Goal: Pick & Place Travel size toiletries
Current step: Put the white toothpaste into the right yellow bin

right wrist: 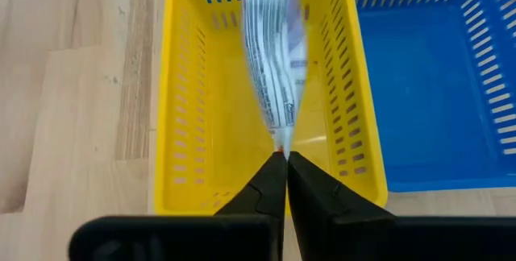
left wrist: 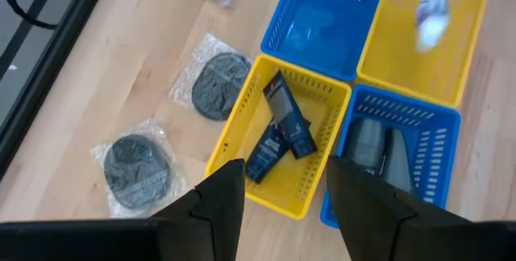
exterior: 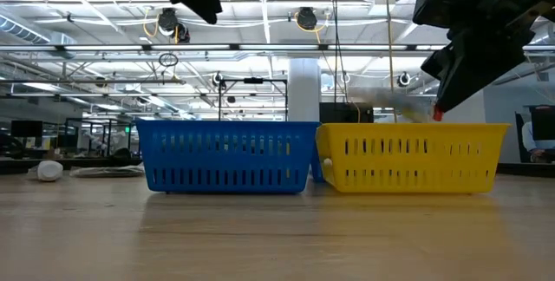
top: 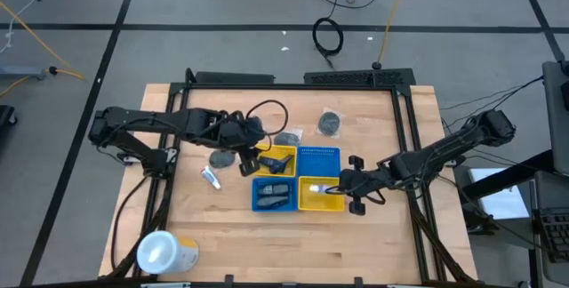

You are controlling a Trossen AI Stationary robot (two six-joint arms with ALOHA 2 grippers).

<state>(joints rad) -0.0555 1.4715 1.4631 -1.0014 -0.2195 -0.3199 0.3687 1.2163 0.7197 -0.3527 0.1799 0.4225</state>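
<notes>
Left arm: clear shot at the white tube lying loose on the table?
Probably yes. The left hand is open and empty over the yellow tray, and the white tube lies alone on bare wood close beside it. The right hand is busy elsewhere.

Two dark, jointed arms with black cabling — each claw a pair of matte black wedge-shaped fingers (left wrist: 222, 205)

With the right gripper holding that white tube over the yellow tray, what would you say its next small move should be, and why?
Probably open the fingers and drop it. The right gripper is shut on the white tube, which hangs over the empty yellow tray, inside its walls, so it should land inside. The left gripper is open over the other yellow tray.
</notes>
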